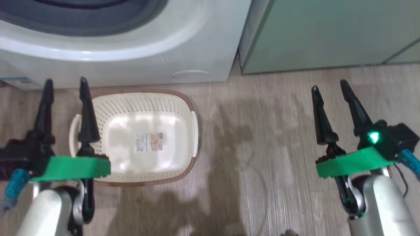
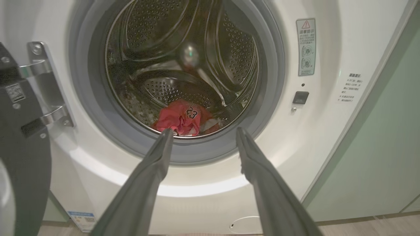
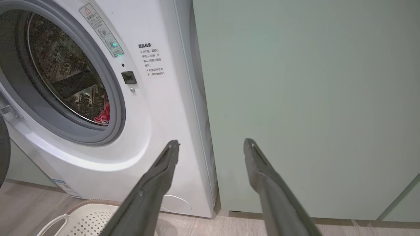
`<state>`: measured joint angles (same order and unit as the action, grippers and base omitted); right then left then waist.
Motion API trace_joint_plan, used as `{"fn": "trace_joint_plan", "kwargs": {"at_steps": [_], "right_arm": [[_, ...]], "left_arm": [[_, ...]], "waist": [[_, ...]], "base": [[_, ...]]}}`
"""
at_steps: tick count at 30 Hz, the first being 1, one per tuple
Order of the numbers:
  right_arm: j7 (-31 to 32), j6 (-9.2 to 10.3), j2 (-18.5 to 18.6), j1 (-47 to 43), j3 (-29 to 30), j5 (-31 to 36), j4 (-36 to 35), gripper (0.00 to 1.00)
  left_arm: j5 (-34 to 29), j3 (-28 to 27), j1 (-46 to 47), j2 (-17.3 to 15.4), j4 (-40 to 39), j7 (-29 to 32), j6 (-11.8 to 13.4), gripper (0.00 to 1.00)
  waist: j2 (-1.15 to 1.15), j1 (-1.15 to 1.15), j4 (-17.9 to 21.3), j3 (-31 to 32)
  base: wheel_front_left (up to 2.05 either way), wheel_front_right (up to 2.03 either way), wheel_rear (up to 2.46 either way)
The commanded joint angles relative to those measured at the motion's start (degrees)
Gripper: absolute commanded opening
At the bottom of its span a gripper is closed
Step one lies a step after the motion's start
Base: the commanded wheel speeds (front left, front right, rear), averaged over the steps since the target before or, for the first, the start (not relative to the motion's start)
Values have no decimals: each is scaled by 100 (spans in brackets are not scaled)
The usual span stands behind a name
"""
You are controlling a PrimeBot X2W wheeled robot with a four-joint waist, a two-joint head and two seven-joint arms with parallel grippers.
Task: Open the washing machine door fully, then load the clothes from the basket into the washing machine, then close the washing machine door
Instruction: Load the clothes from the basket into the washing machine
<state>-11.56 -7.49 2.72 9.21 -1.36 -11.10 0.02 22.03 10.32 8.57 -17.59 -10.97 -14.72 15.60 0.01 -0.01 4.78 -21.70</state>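
Both left claw point(image 1: 66, 79) and right claw point(image 1: 328, 84) gape empty; clothes point(image 2: 182, 118) marked "23" lie in the washing machine point(image 2: 328, 131), warning-triangle label point(image 2: 305, 47) at two o'clock of its opening.

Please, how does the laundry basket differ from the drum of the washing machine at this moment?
The basket is cream plastic with a brown rim; the drum is shiny steel inside a grey seal. The basket is empty, with just a label on its bottom; the drum holds the red clothes. The basket opens upward on the floor; the drum opens to the front. Both have walls full of small holes.
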Motion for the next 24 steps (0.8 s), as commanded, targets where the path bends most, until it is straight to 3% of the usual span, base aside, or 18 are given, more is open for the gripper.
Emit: {"fn": "trace_joint_plan", "kwargs": {"at_steps": [1,17,24], "right_arm": [[60,0,16,-161,-54,49,-194,100],[553,0,16,-1104,138,73,-451,100],[753,0,16,-1406,155,123,-647,100]], "left_arm": [[-107,-220,-44,-2,-84,-27,-88,100],[-428,-180,-838,364,530,-28,-759,100],[-466,-89,-1051,385,668,-28,-841,100]], "waist": [[-1,1,-169,378],[-1,1,-257,1576],[-1,1,-274,1916]], "base": [[0,0,0],[0,0,0],[0,0,0]]}}
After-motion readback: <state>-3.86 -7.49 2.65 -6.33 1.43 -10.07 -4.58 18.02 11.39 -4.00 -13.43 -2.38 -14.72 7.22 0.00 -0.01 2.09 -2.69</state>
